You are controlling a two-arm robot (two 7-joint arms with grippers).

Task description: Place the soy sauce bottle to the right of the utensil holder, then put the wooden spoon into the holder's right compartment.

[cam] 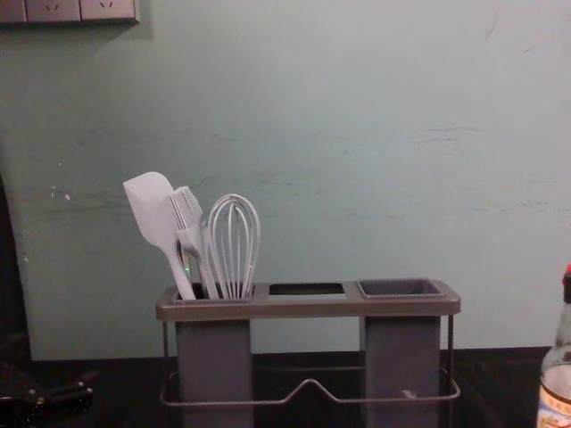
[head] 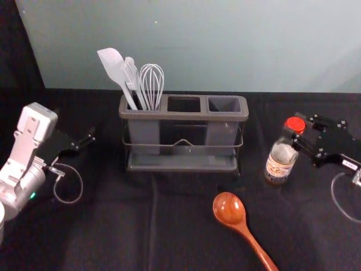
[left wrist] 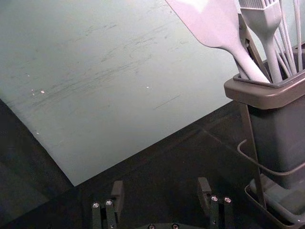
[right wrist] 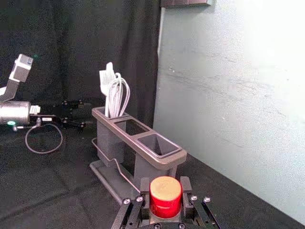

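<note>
Likely for an upright set-down, the right gripper [right wrist: 165, 191] clasps the bottle [head: 280, 162] near its cap [head: 295, 123], right of the holder [head: 186, 116], the left gripper [left wrist: 160, 190] spread idle opposite.

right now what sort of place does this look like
Probably a test bench dressed as a kitchen counter rather than a real kitchen: a rack of kitchen tools and a wooden spoon sit on black cloth, with a robot hand at a red-capped bottle.

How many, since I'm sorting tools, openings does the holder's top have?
3: the left opening, holding the whisk; the middle opening; and the right opening, nearest the soy sauce bottle.
</note>
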